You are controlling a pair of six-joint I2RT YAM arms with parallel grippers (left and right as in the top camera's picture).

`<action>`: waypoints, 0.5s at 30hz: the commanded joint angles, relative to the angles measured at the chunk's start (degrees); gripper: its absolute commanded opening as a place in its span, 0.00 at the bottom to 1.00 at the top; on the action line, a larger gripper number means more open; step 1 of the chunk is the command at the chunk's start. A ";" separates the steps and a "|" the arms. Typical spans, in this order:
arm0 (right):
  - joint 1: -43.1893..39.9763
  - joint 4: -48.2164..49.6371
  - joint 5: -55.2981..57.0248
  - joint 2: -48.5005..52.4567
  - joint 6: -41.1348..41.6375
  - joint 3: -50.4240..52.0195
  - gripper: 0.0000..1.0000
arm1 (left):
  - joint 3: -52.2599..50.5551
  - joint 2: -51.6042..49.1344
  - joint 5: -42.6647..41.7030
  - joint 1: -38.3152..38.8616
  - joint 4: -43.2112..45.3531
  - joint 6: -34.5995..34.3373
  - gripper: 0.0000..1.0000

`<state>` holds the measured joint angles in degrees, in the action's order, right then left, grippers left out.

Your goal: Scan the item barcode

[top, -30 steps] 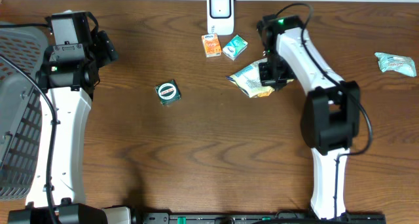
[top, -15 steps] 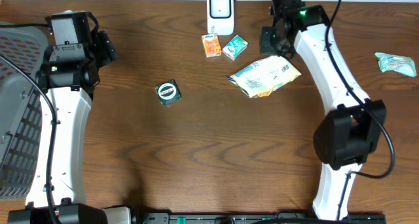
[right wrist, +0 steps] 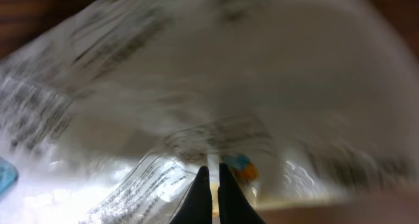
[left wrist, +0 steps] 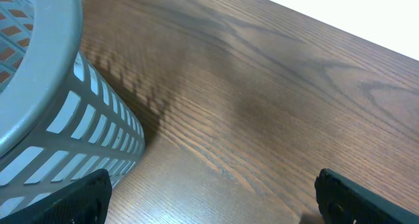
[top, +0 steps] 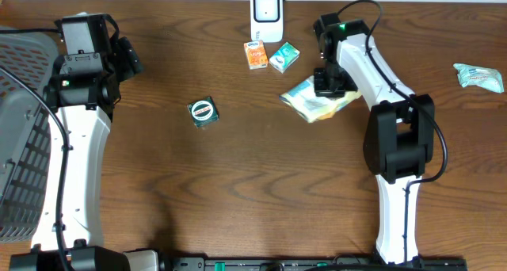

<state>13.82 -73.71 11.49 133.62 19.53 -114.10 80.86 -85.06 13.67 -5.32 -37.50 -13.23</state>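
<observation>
One wooden table [top: 238, 184] carried everything; one grey slatted basket [top: 16, 168] stood at its left edge, beside the left arm [top: 75, 144]; there were two white arms in all, the right arm [top: 400, 144] reaching up the table's right half.

Five packaged items lay on the wood, and one white scanner [top: 266, 13] stood upright at the far edge, centre. The largest item was the pouch [top: 305, 103], just right of centre and near the scanner, with the right arm's wrist directly above it; it lay flat on the table, a pale white-and-yellow film bag, crinkled, with an uneven outline. Seen from the right wrist it was glossy and blurred, covered in blocks of fine black print, with a small orange-and-blue mark beside the fingertips. No barcode could be made out.

The four smaller items were one pale green packet [top: 478, 76] well apart at the far right; one dark green packet [top: 203, 111] with a round label, alone left of centre; and two small packs just below the scanner — one orange box [top: 254, 55] and one teal pack [top: 283, 58], side by side.

The right gripper [right wrist: 211, 175] had its fingers pressed together, tips at the pouch's film; whether any film was pinched between them could not be told. The left gripper [left wrist: 213, 196] stood spread wide and empty — over bare wood next to the basket.
</observation>
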 commanded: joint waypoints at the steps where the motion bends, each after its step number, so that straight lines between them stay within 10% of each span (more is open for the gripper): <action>1: -2.84 -0.35 18.29 -2.75 3.93 -0.74 0.01 | 0.48 -0.39 0.55 -0.24 -0.04 0.74 0.97; 8: -7.32 1.11 6.27 -7.32 -0.42 -7.37 0.03 | 0.48 -0.39 0.55 -0.24 -0.04 0.74 0.98; 15: -9.38 -2.34 -12.33 -8.41 -7.39 -7.89 0.44 | 0.48 -0.39 0.55 -0.24 -0.04 0.74 0.98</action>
<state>4.64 -74.15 7.46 125.58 15.29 -121.82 80.86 -85.06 13.67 -5.32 -37.47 -13.23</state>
